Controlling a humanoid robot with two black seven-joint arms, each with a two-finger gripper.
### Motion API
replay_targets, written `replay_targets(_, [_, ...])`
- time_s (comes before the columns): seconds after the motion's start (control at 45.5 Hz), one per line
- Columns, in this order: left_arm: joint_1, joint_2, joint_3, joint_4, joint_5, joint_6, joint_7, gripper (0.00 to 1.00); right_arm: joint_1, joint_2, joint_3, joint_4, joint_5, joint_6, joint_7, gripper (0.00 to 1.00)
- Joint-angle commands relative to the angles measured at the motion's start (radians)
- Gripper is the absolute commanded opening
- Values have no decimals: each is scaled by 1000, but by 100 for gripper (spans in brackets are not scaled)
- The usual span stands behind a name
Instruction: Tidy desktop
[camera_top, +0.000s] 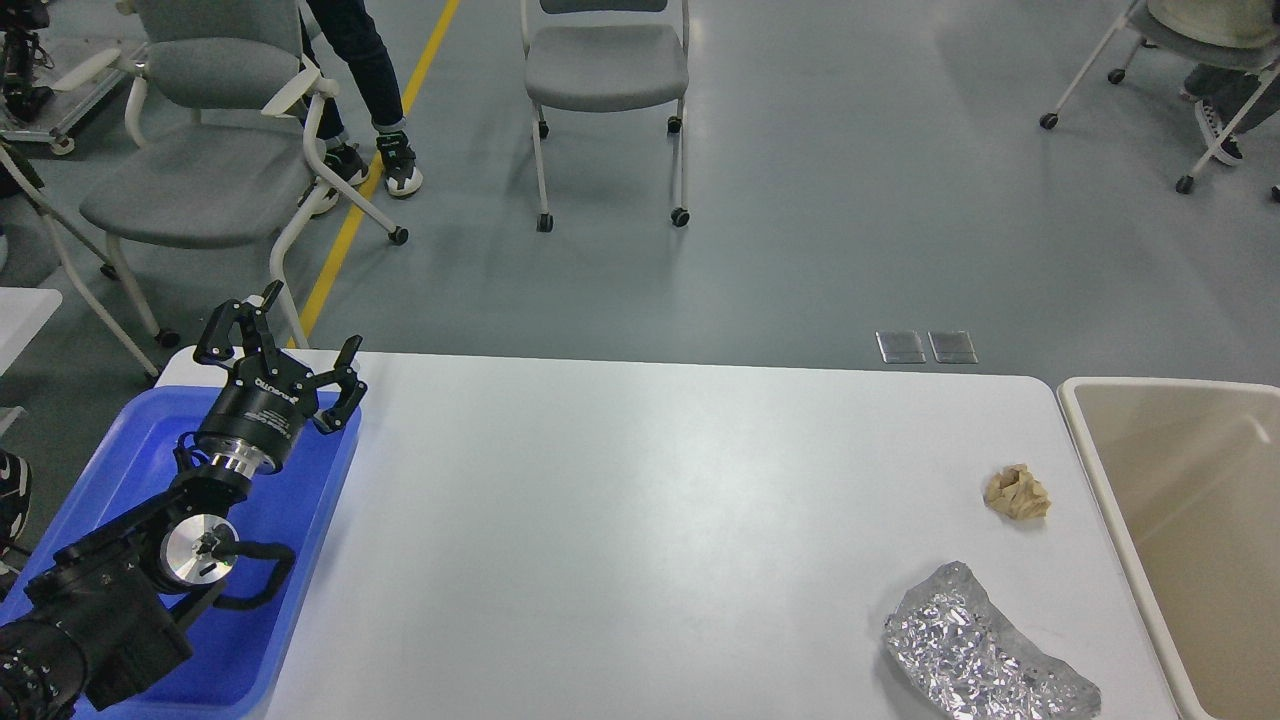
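Your left gripper (300, 365) hangs wide open, empty, above the blue plastic tray (290, 560); the crumpled tan paper wad (1018, 493) and silver foil sheet (985, 650) on the white desk (640, 520) suit the right arm.

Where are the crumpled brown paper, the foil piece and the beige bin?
crumpled brown paper (1018, 492), head view, middle of the ball.
foil piece (975, 650), head view, middle of its crinkled surface.
beige bin (1078, 425), head view, its left rim.

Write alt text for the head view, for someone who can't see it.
A white desktop holds a crumpled tan paper ball and a crumpled foil piece near a beige bin. The open left gripper hovers over a blue tray.
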Motion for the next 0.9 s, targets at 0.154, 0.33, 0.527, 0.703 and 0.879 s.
replay_targets(0.154, [-1,0,0,0,0,0,0,98,-257,290,233,-464,75,8,-7,0])
replay_targets(0.33, [-1,0,0,0,0,0,0,98,-331,352,324,-517,75,-5,-7,0])
replay_targets(0.527, [-1,0,0,0,0,0,0,98,-362,458,370,-614,75,-8,-7,0])
replay_targets(0.703, [-1,0,0,0,0,0,0,98,-369,508,400,-629,75,-53,-9,0])
replay_targets(0.879, [-1,0,0,0,0,0,0,98,-383,551,434,-629,75,-113,-9,0])
